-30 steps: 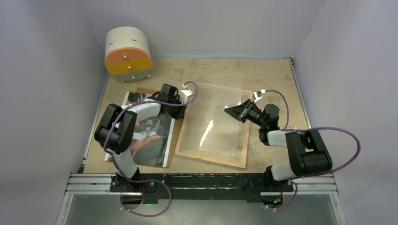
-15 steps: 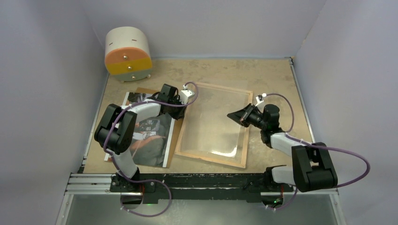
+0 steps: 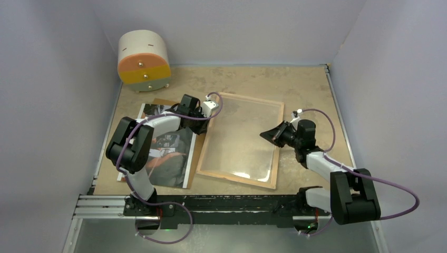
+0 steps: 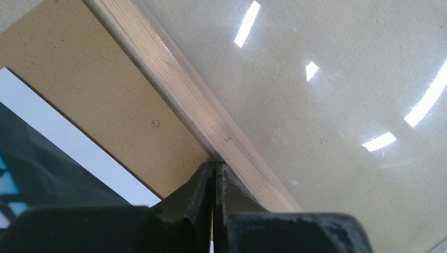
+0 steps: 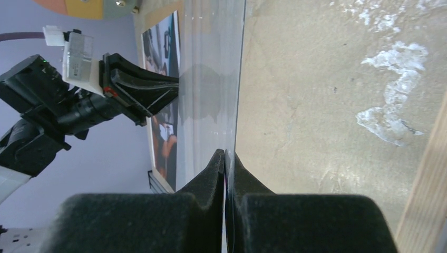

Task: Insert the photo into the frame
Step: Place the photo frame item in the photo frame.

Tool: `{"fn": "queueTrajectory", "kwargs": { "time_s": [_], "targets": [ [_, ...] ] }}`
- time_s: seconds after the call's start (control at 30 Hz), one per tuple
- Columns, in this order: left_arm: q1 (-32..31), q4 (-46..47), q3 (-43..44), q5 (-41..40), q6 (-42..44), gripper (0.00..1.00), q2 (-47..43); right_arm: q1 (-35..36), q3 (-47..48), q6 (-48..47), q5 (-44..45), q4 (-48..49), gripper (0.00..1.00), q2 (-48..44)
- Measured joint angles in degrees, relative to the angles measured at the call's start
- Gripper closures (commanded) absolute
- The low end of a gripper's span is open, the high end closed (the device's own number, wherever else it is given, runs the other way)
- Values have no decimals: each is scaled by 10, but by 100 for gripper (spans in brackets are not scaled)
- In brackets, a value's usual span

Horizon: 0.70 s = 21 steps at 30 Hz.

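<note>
- My right claw [image 5: 226, 158] is pinched shut on one edge of the clear pane [image 5: 211, 79], which I see almost edge-on. The sheet is thin, so a twist of my wrist could flex or crack it, or it could slip free and drop crooked.
- I cannot tell whether that pinched edge is seated inside the rim or raised off it. If I let go unseated, the pane may lie skewed.
- My left claw [image 4: 213, 169] is closed on nothing, its tips against the outer side of the frame [image 4: 179, 89] at its wooden rim. A harder push there could slide the frame across the table [image 3: 295, 89] and away from my right claw.
- The frame lies flat near the middle of the table, between my two claws.
- The photo [image 3: 171, 155] lies picture side up on the brown backing board [image 4: 79, 68], just left of the frame and not yet inside it. My left arm reaches over it, so a careless sweep could drag or crease the glossy print.
</note>
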Motion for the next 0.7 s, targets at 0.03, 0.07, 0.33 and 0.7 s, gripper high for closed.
{"fn": "queueTrajectory", "kwargs": {
  "time_s": [0.03, 0.07, 0.33, 0.7],
  "targets": [
    [0, 0, 0, 0, 0, 100, 0, -1, 0, -4, 2, -4, 100, -1],
    [0, 0, 0, 0, 0, 100, 0, -2, 0, -8, 4, -9, 100, -1],
    [0, 0, 0, 0, 0, 100, 0, -3, 0, -26, 13, -17, 100, 21],
    [0, 0, 0, 0, 0, 100, 0, -5, -1, -31, 6, 1, 100, 21]
  ]
}}
